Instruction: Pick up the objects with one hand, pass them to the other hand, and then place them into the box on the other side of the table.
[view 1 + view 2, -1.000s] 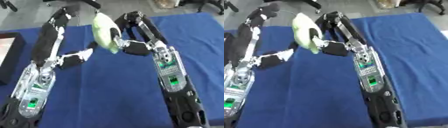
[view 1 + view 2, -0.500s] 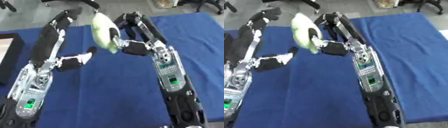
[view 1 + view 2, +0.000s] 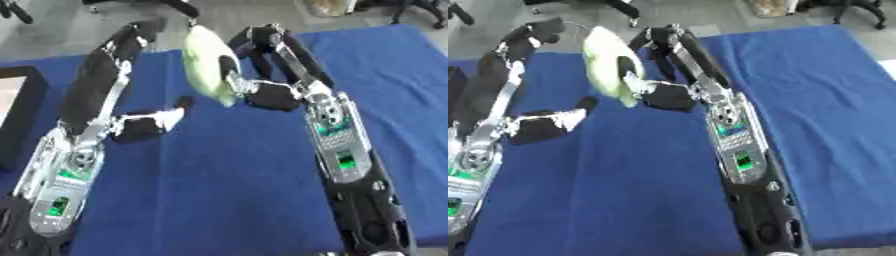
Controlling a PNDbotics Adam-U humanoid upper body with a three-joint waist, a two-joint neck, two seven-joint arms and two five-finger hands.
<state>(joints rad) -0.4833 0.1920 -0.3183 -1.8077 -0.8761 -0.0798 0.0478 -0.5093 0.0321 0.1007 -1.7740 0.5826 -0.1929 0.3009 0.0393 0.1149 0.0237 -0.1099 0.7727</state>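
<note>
One pale-green object (image 3: pixel 208 70) | right hand (image 3: pixel 262 94) grips it | left hand (image 3: pixel 150 123) open | box (image 3: pixel 16 112) far left

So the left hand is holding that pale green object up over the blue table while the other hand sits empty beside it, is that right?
Not quite: the right hand holds the pale green object, as the left eye view shows. The left hand is the empty one, apart from the object, lower and to its left. The rest is correct: it is held above the blue table.

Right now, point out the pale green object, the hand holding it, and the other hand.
pale green object (image 3: pixel 206 62), left eye view, on its upper middle.
right hand (image 3: pixel 269 95), left eye view, on the black palm.
left hand (image 3: pixel 144 126), left eye view, on the palm.
</note>
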